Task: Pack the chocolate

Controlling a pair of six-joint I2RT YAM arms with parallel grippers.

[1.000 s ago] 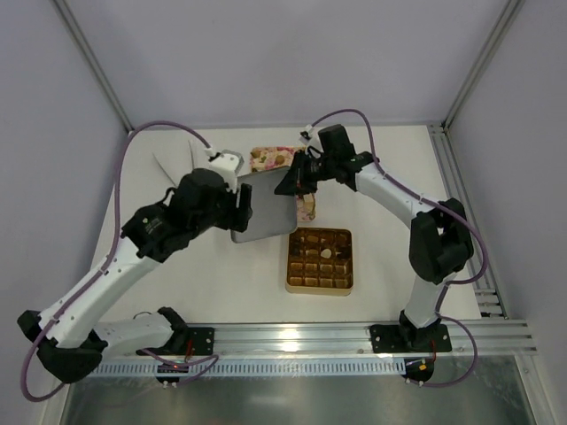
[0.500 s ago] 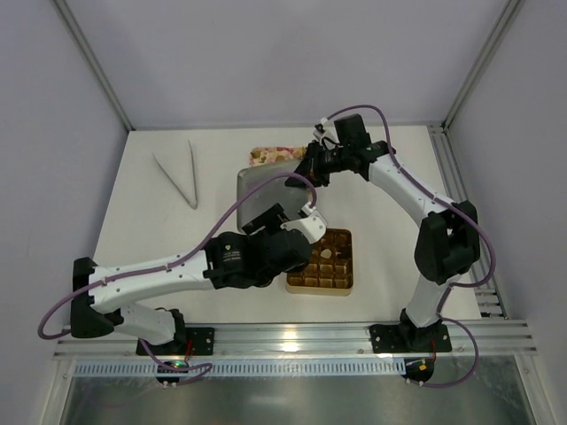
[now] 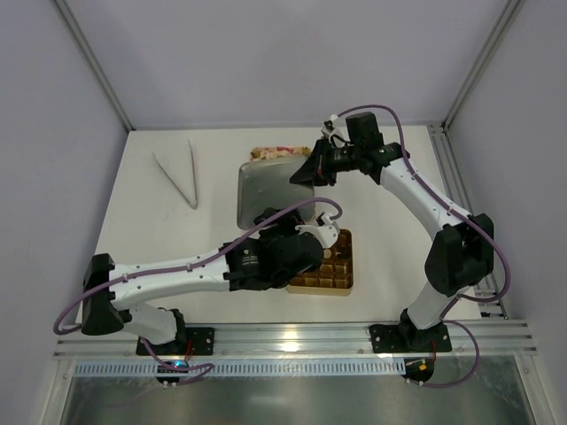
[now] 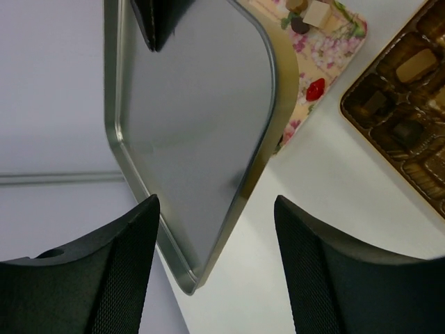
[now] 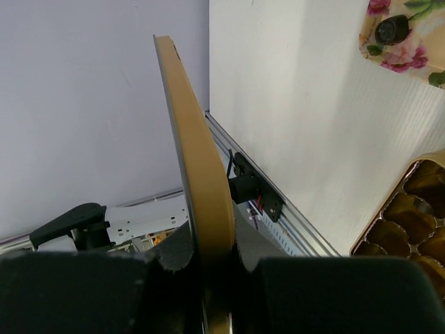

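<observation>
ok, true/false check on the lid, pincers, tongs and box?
1. Right pincer grips the lid by its edge. True.
2. Left pincer is shut on a piece. False: it is open and empty.
3. Tongs lie left of the lid. True.
4. Box is empty. False: it holds some chocolates.

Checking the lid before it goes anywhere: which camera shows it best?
Left wrist: the lid is large in the frame, its silver inside and rim plain. The top view shows it in the right hand, partly behind the left arm. The right wrist sees only its gold edge, clamped between the fingers.
</observation>
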